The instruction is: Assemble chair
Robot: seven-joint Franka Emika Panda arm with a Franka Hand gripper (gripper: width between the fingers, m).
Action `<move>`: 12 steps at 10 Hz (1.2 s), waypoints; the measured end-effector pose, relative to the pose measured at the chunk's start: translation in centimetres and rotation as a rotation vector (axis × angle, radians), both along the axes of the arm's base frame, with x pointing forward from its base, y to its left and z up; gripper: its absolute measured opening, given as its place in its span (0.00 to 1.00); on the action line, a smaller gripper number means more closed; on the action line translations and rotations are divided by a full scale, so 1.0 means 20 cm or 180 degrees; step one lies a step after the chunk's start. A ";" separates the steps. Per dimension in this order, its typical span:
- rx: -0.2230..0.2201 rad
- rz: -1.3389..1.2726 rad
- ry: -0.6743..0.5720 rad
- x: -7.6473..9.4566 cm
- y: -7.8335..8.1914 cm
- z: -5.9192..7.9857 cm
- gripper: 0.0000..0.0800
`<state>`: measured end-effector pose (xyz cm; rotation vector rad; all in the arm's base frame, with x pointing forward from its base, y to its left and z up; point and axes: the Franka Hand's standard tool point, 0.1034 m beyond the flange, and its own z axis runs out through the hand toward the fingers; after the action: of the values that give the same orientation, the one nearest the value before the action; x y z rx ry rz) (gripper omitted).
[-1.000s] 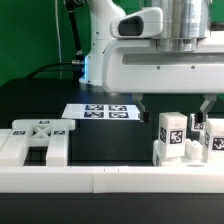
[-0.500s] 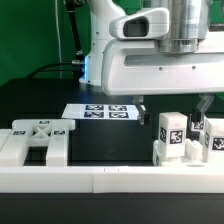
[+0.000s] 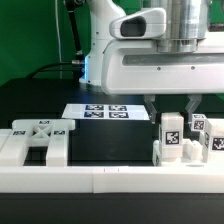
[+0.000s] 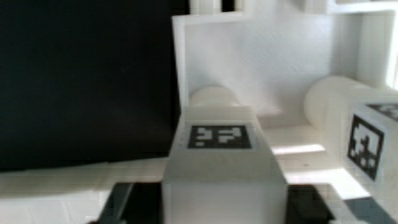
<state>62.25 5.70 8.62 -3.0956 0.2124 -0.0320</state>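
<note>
The gripper [image 3: 171, 108] is closed tight on an upright tagged chair leg [image 3: 170, 135], with one finger on either side of its top. From the exterior view's left, a flat ribbed chair piece [image 3: 40, 138] lies just behind the white border wall [image 3: 110, 180]. The marker board [image 3: 100, 112] lies farther back. More tagged chair pieces [image 3: 214, 142] crowd just beside the gripped leg on its right.

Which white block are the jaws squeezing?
The upright block between the jaws, leftmost of the standing ones in the exterior view. The other blocks stand outside them.
</note>
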 end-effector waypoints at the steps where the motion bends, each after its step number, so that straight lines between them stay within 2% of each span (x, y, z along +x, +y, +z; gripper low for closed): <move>1: 0.0006 -0.0238 0.0009 0.00 0.00 0.00 0.36; 6: 0.0074 -0.1932 0.0088 0.00 0.01 0.00 0.36; 12: 0.0149 -0.3520 0.0139 0.00 0.02 -0.01 0.36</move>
<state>62.29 6.05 8.42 -2.5012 1.7941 0.0103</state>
